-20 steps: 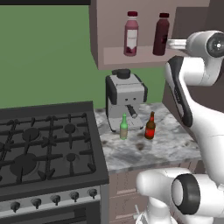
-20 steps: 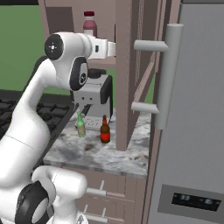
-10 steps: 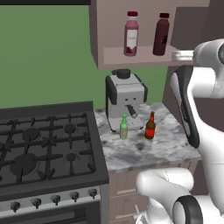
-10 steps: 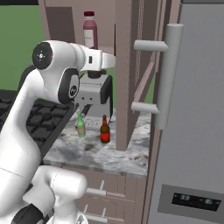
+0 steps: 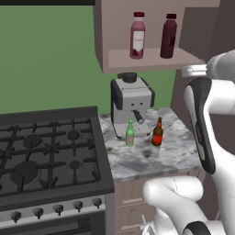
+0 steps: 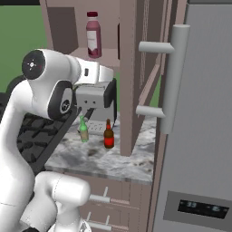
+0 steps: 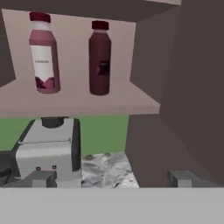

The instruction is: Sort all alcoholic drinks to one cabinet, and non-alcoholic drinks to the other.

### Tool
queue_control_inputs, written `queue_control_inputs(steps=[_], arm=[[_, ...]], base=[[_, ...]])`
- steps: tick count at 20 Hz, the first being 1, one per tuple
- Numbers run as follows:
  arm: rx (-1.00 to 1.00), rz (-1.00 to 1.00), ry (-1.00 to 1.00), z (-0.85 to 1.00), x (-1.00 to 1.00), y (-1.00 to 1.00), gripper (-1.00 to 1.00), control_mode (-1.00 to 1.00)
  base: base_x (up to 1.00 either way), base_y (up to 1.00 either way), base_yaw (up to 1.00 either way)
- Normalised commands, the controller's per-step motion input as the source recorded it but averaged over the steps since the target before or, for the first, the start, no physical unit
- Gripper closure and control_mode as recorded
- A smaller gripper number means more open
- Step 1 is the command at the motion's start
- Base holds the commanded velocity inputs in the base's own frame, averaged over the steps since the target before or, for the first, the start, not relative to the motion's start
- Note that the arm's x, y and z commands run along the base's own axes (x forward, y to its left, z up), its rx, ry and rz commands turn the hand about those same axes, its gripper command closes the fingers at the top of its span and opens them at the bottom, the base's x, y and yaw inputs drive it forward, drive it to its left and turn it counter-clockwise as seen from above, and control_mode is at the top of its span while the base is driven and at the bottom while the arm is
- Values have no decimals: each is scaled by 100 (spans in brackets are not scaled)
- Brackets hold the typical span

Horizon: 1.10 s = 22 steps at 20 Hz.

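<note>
We see the pink bottle (image 5: pixel 137 35) and the maroon bottle (image 5: pixel 169 36) standing upright, side by side but apart, on the open cabinet shelf (image 5: pixel 151 59) above the counter (image 5: pixel 147 156). From the hand camera the pink bottle (image 7: pixel 44 53) stands on the left and the maroon bottle (image 7: pixel 99 57) to its right, both set back from the shelf's front edge (image 7: pixel 78 107).

Down on the marble counter, the green bottle (image 5: pixel 130 133) and the brown bottle (image 5: pixel 157 132) stand upright in front of the coffee machine (image 5: pixel 131 103), near each other but not touching, the green one closer to the stove (image 5: pixel 46 151). In the right base view we find the green bottle (image 6: pixel 84 129) and the brown bottle (image 6: pixel 108 134) just beside the cabinet's side wall (image 6: pixel 129 77), with the fridge (image 6: pixel 199 136) to the right.

The gripper (image 7: pixel 111 178) is raised to about shelf height, off to the right of the bottles on the shelf. Its fingertips (image 7: pixel 41 178) sit wide apart with nothing between them, so we read the jaws as spread and empty, though only the tips show.
</note>
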Motion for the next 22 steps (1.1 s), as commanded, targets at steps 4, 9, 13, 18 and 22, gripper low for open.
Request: queue_control_inputs(steps=[4, 9, 13, 18, 22], arm=[[0, 3, 12, -24, -30, 18, -100, -100], [0, 3, 13, -25, -29, 20, -100, -100], [0, 2, 12, -26, -29, 17, -100, -100], [0, 2, 10, -26, -26, 12, -100, -100], [0, 1, 10, -24, -23, 7, -100, -100]], base=[[0, 0, 0], [0, 0, 0], [0, 0, 0], [0, 0, 0], [0, 0, 0]])
